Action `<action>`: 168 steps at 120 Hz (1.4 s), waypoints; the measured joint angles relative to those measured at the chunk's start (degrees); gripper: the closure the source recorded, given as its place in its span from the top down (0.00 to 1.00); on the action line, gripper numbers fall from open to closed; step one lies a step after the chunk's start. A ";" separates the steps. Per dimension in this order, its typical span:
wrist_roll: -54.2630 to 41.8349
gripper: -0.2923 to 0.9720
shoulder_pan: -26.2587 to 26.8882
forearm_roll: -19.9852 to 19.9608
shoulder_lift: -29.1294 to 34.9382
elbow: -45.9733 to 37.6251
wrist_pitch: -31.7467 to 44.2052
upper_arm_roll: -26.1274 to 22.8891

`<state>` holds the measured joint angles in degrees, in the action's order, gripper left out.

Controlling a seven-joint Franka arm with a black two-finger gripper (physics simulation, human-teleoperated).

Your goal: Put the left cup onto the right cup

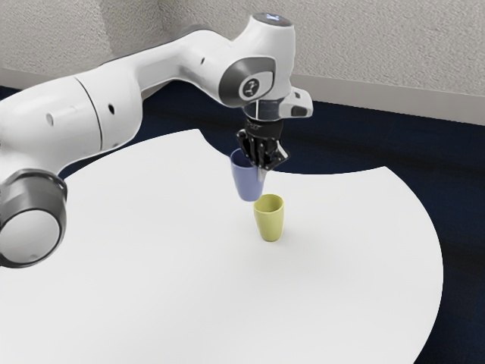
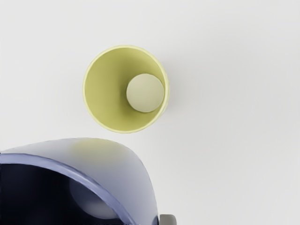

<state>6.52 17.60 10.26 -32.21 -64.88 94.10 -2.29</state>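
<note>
A blue cup [image 1: 245,180] hangs above the white table [image 1: 151,288], tilted slightly, with my gripper [image 1: 261,163] shut on its rim. Just below it and toward the exterior view's right, a yellow-green cup [image 1: 268,217] stands upright on the table with its mouth up. In the wrist view the blue cup [image 2: 93,183] looms large and blurred right under the hand, and the yellow-green cup [image 2: 125,89] lies beyond it, seen straight down into its round bottom.
The round white table has a notched far edge [image 1: 333,171] behind the cups. A dark blue floor [image 1: 439,144] surrounds it. Bare tabletop stretches on every side of the yellow-green cup.
</note>
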 joint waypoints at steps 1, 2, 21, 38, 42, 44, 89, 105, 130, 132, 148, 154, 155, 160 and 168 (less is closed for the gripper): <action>0.01 0.15 -0.06 0.09 -0.12 0.14 0.01 -0.15; 0.02 0.15 -0.11 0.17 -0.22 0.25 0.02 -0.28; 0.21 0.15 -1.23 2.01 -2.04 2.36 0.20 -2.88; 0.35 0.15 -2.41 3.02 -2.93 3.01 0.56 -4.44; 0.38 0.15 -2.90 3.41 -3.16 3.06 0.67 -5.12; 0.40 0.15 -3.12 3.58 -3.26 3.08 0.72 -5.43; 0.64 0.15 -6.62 8.22 -7.12 6.75 1.51 -11.98; 0.68 0.15 -7.54 9.27 -7.88 7.05 1.91 -13.47; 0.75 0.15 -8.90 10.99 -9.32 7.90 2.25 -15.50; 0.76 0.15 -8.95 11.05 -9.40 7.94 2.26 -15.54; 0.79 0.15 -9.44 11.33 -9.78 8.14 2.35 -15.84; 0.81 0.15 -9.67 11.64 -10.01 8.15 2.37 -16.28; 0.81 0.15 -9.71 11.69 -10.04 8.15 2.37 -16.38; 0.83 0.15 -9.92 12.04 -10.22 8.16 2.39 -16.84; 0.86 0.15 -10.23 12.56 -10.50 8.16 2.43 -17.51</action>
<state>7.38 7.37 22.82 -42.71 -56.72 96.53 -19.80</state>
